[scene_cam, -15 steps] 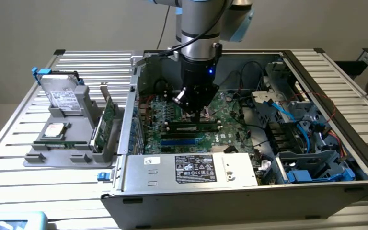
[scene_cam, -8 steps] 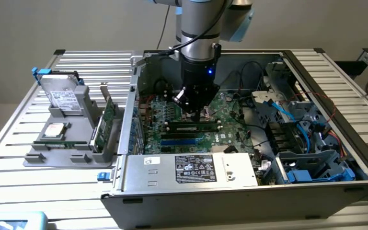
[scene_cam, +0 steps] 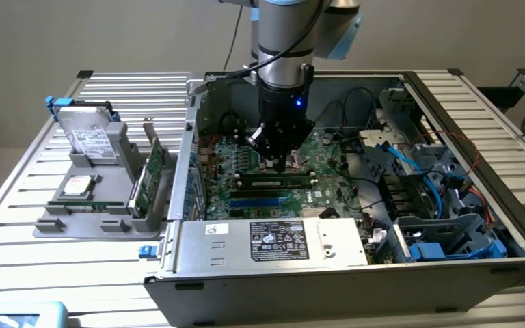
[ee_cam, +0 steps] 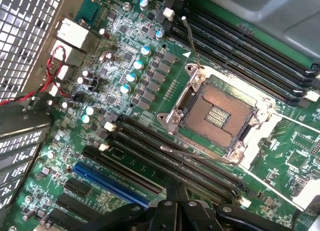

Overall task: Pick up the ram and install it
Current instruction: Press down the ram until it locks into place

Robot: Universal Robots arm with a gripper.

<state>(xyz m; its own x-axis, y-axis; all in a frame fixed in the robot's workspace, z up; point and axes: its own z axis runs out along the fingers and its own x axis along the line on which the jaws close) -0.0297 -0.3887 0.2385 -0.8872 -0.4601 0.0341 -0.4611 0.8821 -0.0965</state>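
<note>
In the exterior view the ram (scene_cam: 276,182), a long thin dark-green stick, stands on edge in a memory slot of the motherboard (scene_cam: 244,164) inside the open computer case. My gripper (scene_cam: 281,164) points straight down just above the ram's middle. Its fingers are shut together with nothing between them. Whether the tips touch the ram's top edge I cannot tell. In the wrist view the shut gripper (ee_cam: 176,191) hangs over a row of black memory slots (ee_cam: 165,156) beside the open CPU socket (ee_cam: 217,116).
The case walls (scene_cam: 188,157) ring the motherboard. Cables and blue drive bays (scene_cam: 426,184) fill the exterior view's right side, and the power supply (scene_cam: 272,240) sits in front. A grey holder (scene_cam: 89,205) outside the case carries a drive, a chip and green cards (scene_cam: 156,160).
</note>
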